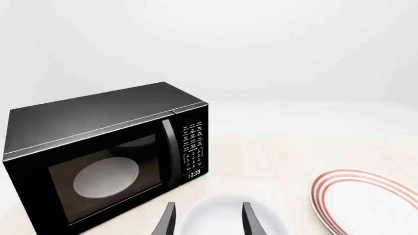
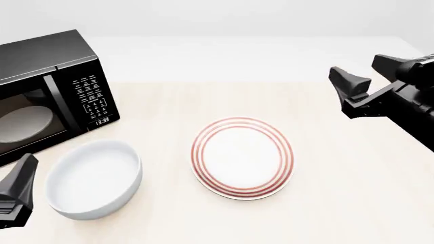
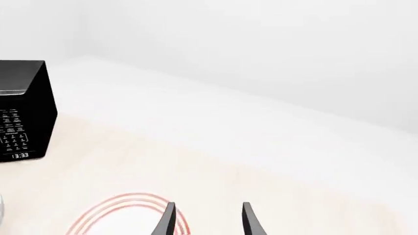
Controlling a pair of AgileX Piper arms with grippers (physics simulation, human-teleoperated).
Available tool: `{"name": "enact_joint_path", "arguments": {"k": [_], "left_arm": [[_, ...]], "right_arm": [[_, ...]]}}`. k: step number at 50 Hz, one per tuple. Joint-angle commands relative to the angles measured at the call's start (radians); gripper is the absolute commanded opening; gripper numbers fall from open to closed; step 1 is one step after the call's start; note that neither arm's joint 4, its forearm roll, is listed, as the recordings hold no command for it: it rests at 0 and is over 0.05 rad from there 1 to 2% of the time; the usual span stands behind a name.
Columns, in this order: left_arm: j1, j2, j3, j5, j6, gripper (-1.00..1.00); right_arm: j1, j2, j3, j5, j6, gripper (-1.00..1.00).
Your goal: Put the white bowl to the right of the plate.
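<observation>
I read this as the approach step: nothing is lifted yet. The microwave (image 2: pixel 48 96) stands far left of the plate (image 2: pixel 242 157). The white bowl (image 2: pixel 95 178) sits on the table (image 2: pixel 352 193) left of the plate, on the wrong side and apart from it. My left gripper (image 1: pixel 207 220) hovers by the bowl, fingers spread and empty. Next I judge I must lower it over the bowl's rim and close. My right gripper (image 3: pixel 207 220) hangs right of the plate, prongs apart, touching nothing.
</observation>
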Motion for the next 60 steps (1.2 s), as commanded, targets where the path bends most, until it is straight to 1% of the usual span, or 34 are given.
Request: {"name": "enact_joint_path", "arguments": {"k": [1, 3, 6, 7, 9, 10, 11, 12, 13, 14, 15, 19, 22, 23, 24, 26, 27, 29, 31, 32, 34, 36, 37, 41, 43, 45, 47, 48, 49, 50, 51, 52, 57, 60], "left_arm": [[0.000, 0.000, 0.000, 0.000, 0.000, 1.00], [0.000, 0.000, 0.000, 0.000, 0.000, 1.00], [0.000, 0.000, 0.000, 0.000, 0.000, 1.00], [0.000, 0.000, 0.000, 0.000, 0.000, 1.00], [0.000, 0.000, 0.000, 0.000, 0.000, 1.00], [0.000, 0.000, 0.000, 0.000, 0.000, 1.00], [0.000, 0.000, 0.000, 0.000, 0.000, 1.00], [0.000, 0.000, 0.000, 0.000, 0.000, 1.00], [0.000, 0.000, 0.000, 0.000, 0.000, 1.00], [0.000, 0.000, 0.000, 0.000, 0.000, 1.00], [0.000, 0.000, 0.000, 0.000, 0.000, 1.00], [0.000, 0.000, 0.000, 0.000, 0.000, 1.00], [0.000, 0.000, 0.000, 0.000, 0.000, 1.00], [0.000, 0.000, 0.000, 0.000, 0.000, 1.00], [0.000, 0.000, 0.000, 0.000, 0.000, 1.00], [0.000, 0.000, 0.000, 0.000, 0.000, 1.00], [0.000, 0.000, 0.000, 0.000, 0.000, 1.00], [0.000, 0.000, 0.000, 0.000, 0.000, 1.00], [0.000, 0.000, 0.000, 0.000, 0.000, 1.00], [0.000, 0.000, 0.000, 0.000, 0.000, 1.00], [0.000, 0.000, 0.000, 0.000, 0.000, 1.00], [0.000, 0.000, 0.000, 0.000, 0.000, 1.00], [0.000, 0.000, 0.000, 0.000, 0.000, 1.00], [0.000, 0.000, 0.000, 0.000, 0.000, 1.00], [0.000, 0.000, 0.000, 0.000, 0.000, 1.00], [0.000, 0.000, 0.000, 0.000, 0.000, 1.00], [0.000, 0.000, 0.000, 0.000, 0.000, 1.00], [0.000, 0.000, 0.000, 0.000, 0.000, 1.00], [0.000, 0.000, 0.000, 0.000, 0.000, 1.00], [0.000, 0.000, 0.000, 0.000, 0.000, 1.00], [0.000, 0.000, 0.000, 0.000, 0.000, 1.00], [0.000, 0.000, 0.000, 0.000, 0.000, 1.00], [0.000, 0.000, 0.000, 0.000, 0.000, 1.00], [0.000, 0.000, 0.000, 0.000, 0.000, 1.00]], "right_arm": [[0.103, 0.263, -0.188, -0.024, 0.017, 1.00], [0.111, 0.306, -0.219, -0.024, 0.004, 1.00], [0.141, 0.345, -0.265, -0.018, 0.024, 1.00], [0.156, 0.360, -0.282, -0.011, 0.038, 1.00], [0.171, 0.392, -0.312, -0.009, 0.014, 1.00], [0.174, 0.408, -0.330, -0.005, 0.017, 1.00], [0.202, 0.418, -0.347, -0.008, 0.050, 1.00], [0.204, 0.443, -0.368, 0.000, 0.038, 1.00], [0.205, 0.455, -0.381, 0.005, 0.043, 1.00], [0.221, 0.469, -0.399, 0.012, 0.063, 1.00], [0.227, 0.481, -0.413, 0.019, 0.060, 1.00], [0.250, 0.529, -0.478, 0.061, 0.090, 1.00], [0.275, 0.573, -0.547, 0.111, 0.084, 1.00], [0.277, 0.585, -0.567, 0.127, 0.058, 1.00], [0.289, 0.599, -0.588, 0.145, 0.054, 1.00], [0.299, 0.623, -0.629, 0.166, 0.082, 1.00], [0.298, 0.638, -0.649, 0.179, 0.080, 1.00], [0.316, 0.681, -0.716, 0.223, 0.098, 1.00], [0.319, 0.704, -0.751, 0.244, 0.108, 1.00], [0.325, 0.722, -0.777, 0.262, 0.140, 1.00], [0.321, 0.746, -0.817, 0.282, 0.144, 1.00], [0.323, 0.776, -0.856, 0.311, 0.171, 1.00], [0.328, 0.785, -0.875, 0.317, 0.166, 1.00], [0.338, 0.860, -0.977, 0.384, 0.173, 1.00], [0.355, 0.884, -1.007, 0.398, 0.191, 1.00], [0.347, 0.907, -1.032, 0.410, 0.196, 1.00], [0.352, 0.960, -1.084, 0.442, 0.230, 1.00], [0.351, 0.963, -1.090, 0.436, 0.233, 1.00], [0.354, 0.988, -1.120, 0.461, 0.247, 1.00], [0.361, 0.992, -1.126, 0.459, 0.261, 1.00], [0.364, 1.005, -1.147, 0.465, 0.284, 1.00], [0.365, 1.025, -1.182, 0.492, 0.282, 1.00], [0.391, 1.074, -1.263, 0.544, 0.285, 1.00], [0.405, 1.097, -1.298, 0.559, 0.300, 1.00]]}}
